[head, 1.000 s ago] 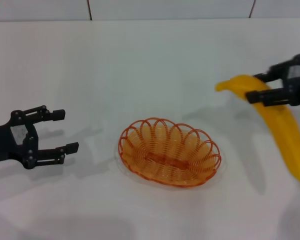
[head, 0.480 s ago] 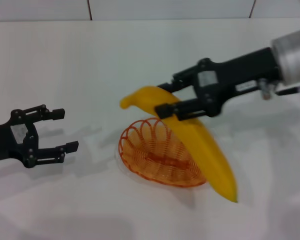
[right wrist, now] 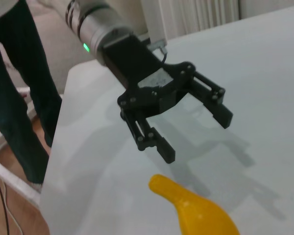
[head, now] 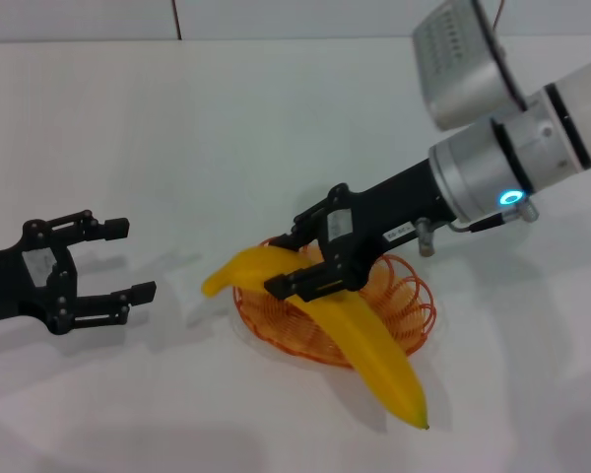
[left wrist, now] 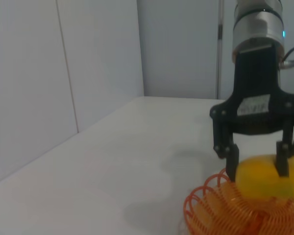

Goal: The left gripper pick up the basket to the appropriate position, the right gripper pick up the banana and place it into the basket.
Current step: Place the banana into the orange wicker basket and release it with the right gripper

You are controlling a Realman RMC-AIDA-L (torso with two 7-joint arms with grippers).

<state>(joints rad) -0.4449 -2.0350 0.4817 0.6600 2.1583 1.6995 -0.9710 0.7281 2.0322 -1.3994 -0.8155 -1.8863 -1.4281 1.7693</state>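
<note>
The orange wire basket [head: 404, 301] rests on the white table [head: 276, 128] near the middle. Above it my right gripper [head: 297, 263] is shut on the yellow banana [head: 364, 350], which lies slanted across the basket with both ends sticking out past the rim. The left wrist view shows the right gripper [left wrist: 255, 164] clamped on the banana [left wrist: 257, 178] over the basket [left wrist: 210, 208]. My left gripper [head: 126, 259] hovers open at the left, apart from the basket and holding nothing. From the right wrist view, the left gripper [right wrist: 196, 129] shows beyond the banana's tip [right wrist: 186, 203].
A pale wall [head: 325, 18] runs behind the table's far edge. In the right wrist view a person in dark trousers [right wrist: 17, 98] stands beside the table's edge.
My right gripper has carried the banana leftward from the right side and lowered it until it sits over the basket. The left gripper has stayed where it was.
</note>
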